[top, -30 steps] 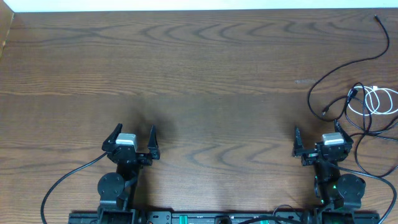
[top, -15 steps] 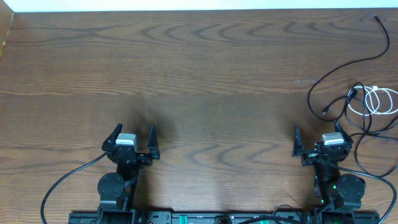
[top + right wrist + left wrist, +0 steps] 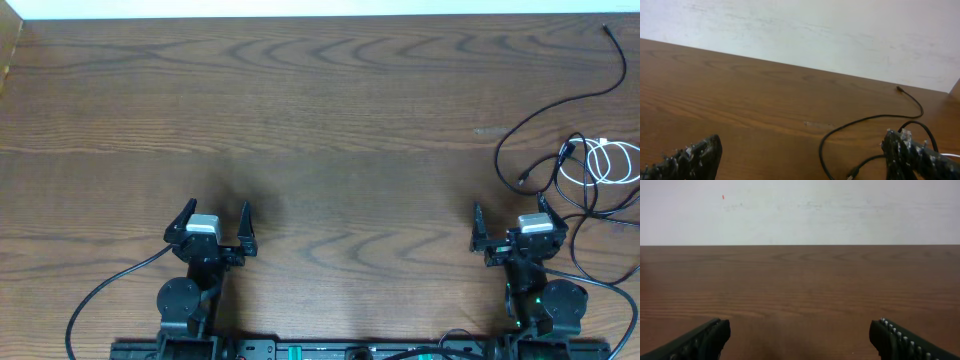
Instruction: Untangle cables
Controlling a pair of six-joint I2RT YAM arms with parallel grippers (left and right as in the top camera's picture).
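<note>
None of the untangling looks done, as far as I can judge. The cables (image 3: 585,165) lie in one loose knot against the right edge of the bench (image 3: 320,120), roughly halfway between its far-right and near-right corners. A white cord (image 3: 603,160) sits coiled in the middle of the knot, with black cords looping over and around it; from overhead I cannot tell which strand passes above which. One long black cord (image 3: 499,155) swings out of the heap toward the bench's middle, then runs up to the far-right corner, where its plug end lies by itself. That stretch is the only part lying free. Left pincer (image 3: 218,207): jaws spread wide, nothing between them, by the near edge left of centre, well apart from any cord; its wrist view shows bare wood only. Right pincer (image 3: 510,207): also spread wide and empty, by the near edge toward the near-right corner, with the knot just beyond it and to its right. Its wrist view catches the long black cord's curve ahead on the wood, touching neither finger. What is left, by my reading: everything. Lift out the white cord, part the black ones, and lay each apart on the bare wood. The right pincer is the nearer one for a first grasp.
</note>
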